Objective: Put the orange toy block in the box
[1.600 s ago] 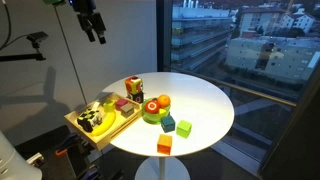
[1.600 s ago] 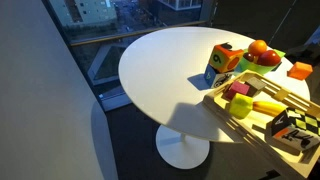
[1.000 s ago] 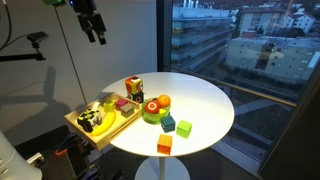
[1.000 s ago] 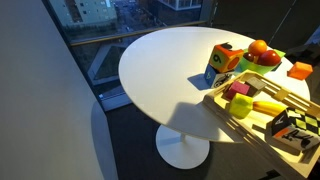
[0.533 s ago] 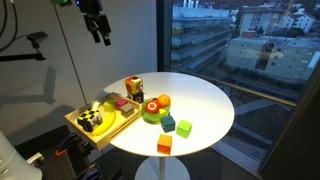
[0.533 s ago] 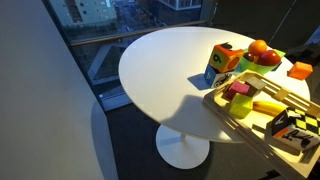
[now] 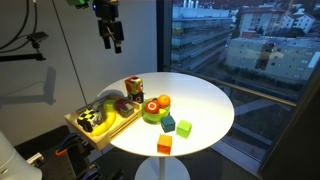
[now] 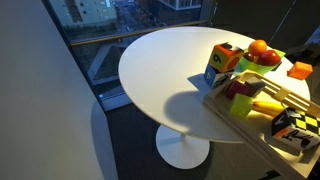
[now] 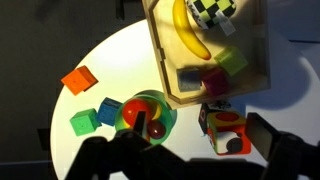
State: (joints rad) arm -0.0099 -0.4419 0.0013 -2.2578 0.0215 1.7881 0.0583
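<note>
The orange toy block (image 7: 164, 145) sits near the front edge of the round white table (image 7: 205, 100), beside a green and a blue cube. It also shows in an exterior view (image 8: 300, 70) and in the wrist view (image 9: 79, 80). The box (image 7: 119, 127), a light-wood tray with toys, lies at the table's edge; it also shows in an exterior view (image 8: 262, 131) and in the wrist view (image 9: 162, 62). My gripper (image 7: 110, 40) hangs high above the table, open and empty. In the wrist view its fingers (image 9: 205, 140) frame the multicoloured cube (image 9: 225, 132).
A green bowl of toy (image 7: 155, 107) fruit stands between the box and the green and blue cubes. The multicoloured cube (image 7: 133, 87) stands behind it. A banana (image 9: 192, 35) and a checkered toy (image 9: 215, 10) lie in the box. A large window is behind the table.
My gripper has moved sideways, from above the box's side toward the table's middle, still high up. Its shadow now falls across the box. The toys have not moved.
</note>
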